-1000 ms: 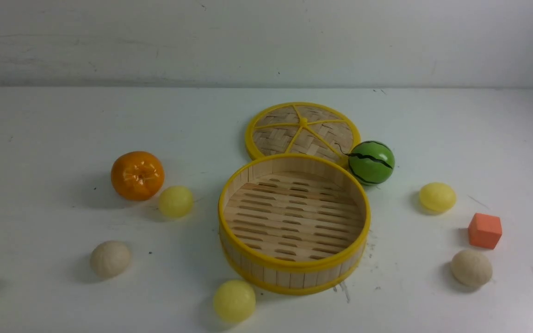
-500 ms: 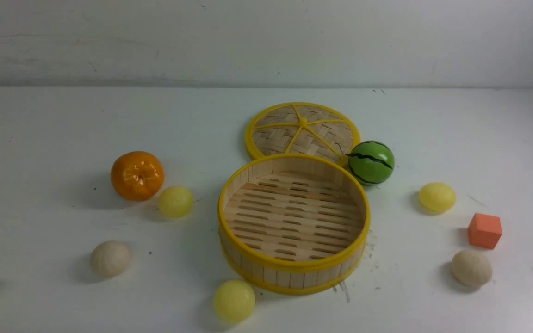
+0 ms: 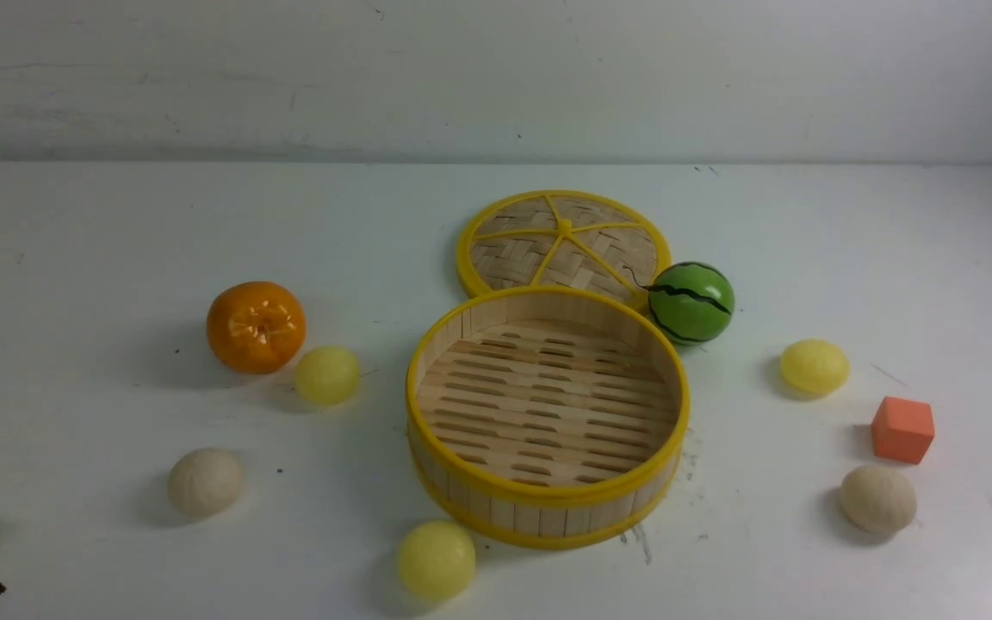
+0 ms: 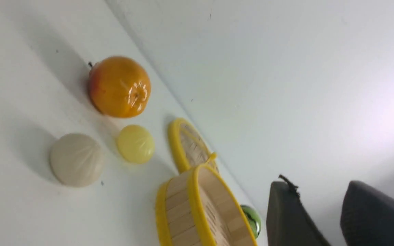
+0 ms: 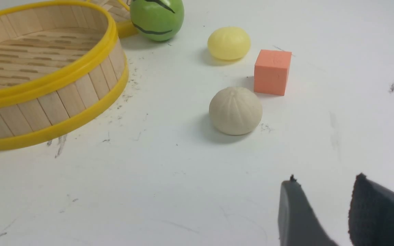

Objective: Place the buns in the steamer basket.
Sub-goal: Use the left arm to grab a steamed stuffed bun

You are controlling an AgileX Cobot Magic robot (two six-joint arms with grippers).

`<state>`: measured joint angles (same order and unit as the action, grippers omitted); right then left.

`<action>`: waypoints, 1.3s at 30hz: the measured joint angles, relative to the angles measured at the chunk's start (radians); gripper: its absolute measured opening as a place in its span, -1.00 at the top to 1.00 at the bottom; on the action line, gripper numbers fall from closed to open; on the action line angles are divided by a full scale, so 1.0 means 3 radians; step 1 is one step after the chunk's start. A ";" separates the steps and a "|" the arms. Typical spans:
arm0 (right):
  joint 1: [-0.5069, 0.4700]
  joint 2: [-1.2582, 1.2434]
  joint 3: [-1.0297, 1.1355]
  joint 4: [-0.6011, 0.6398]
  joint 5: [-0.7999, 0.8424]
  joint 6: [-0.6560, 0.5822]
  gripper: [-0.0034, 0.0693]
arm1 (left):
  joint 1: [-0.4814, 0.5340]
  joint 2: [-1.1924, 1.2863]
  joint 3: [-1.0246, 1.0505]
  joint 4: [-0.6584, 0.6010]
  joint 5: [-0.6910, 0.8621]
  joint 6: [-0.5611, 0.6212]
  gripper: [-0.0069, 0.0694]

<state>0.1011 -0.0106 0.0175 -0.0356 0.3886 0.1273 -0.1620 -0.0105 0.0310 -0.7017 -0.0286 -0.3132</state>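
The left gripper (image 4: 316,191) hangs with its jaws parted and nothing between them, probably lining up on what lies ahead of it: a beige bun (image 4: 76,160) nearest, a yellow bun (image 4: 135,143) just beyond, beside the orange (image 4: 119,87). The right gripper (image 5: 325,184) is likewise parted and empty; a second beige bun (image 5: 235,110) lies just ahead of it, with an orange cube (image 5: 272,71) and another yellow bun (image 5: 228,43) farther on. The steamer basket (image 3: 548,498) sits between the two grippers, open-topped, its lid (image 3: 563,241) laid flat behind it, I judge so nothing blocks a drop. The basket holds nothing: all five buns lie outside it, the fifth bun (image 3: 436,560) just beside its near wall.
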 joint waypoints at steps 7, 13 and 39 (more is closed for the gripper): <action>0.0000 0.0000 0.0000 0.0000 0.0000 0.0000 0.25 | 0.0000 0.0095 -0.0610 0.0029 0.0637 0.0381 0.74; 0.0000 0.0000 0.0000 0.0000 0.0000 0.0000 0.25 | 0.0000 0.1546 -0.1852 0.0437 0.2391 0.0793 0.85; 0.0000 0.0000 0.0000 0.0000 0.0000 0.0000 0.25 | 0.0100 0.5151 -0.3448 0.1773 0.2606 0.0892 0.85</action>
<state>0.1011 -0.0106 0.0175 -0.0356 0.3886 0.1273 -0.1319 1.5349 -1.0034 -0.1696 0.7531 -0.0456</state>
